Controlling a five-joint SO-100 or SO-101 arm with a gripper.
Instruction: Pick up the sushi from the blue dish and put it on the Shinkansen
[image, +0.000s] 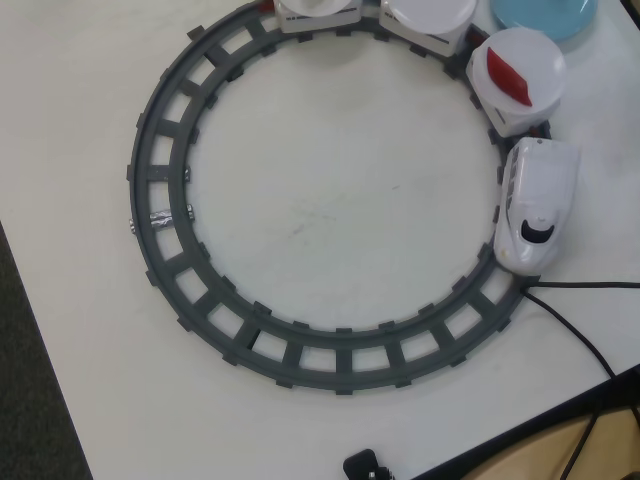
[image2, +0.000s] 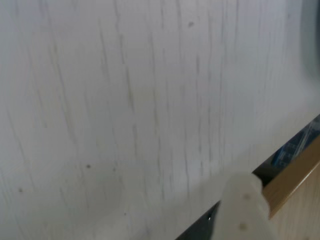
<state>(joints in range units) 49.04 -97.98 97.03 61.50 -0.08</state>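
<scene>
The Shinkansen (image: 535, 205) stands on the right side of the grey circular track (image: 160, 180), nose toward the bottom of the overhead view. Behind it are cars topped with round white plates; the first plate (image: 540, 55) carries a dark red curved piece (image: 508, 77). Only the lower edge of the blue dish (image: 545, 15) shows at the top right, with nothing on that part. The pink-orange sushi is out of view. My gripper does not show in the overhead view. In the blurred wrist view only one white fingertip (image2: 242, 200) shows, above the white table near its edge.
A black cable (image: 580, 330) runs from the train's nose toward the table's lower right edge. A small black object (image: 365, 465) sits at the bottom edge. The wrist view shows the table edge and a wooden surface (image2: 295, 200) beyond it.
</scene>
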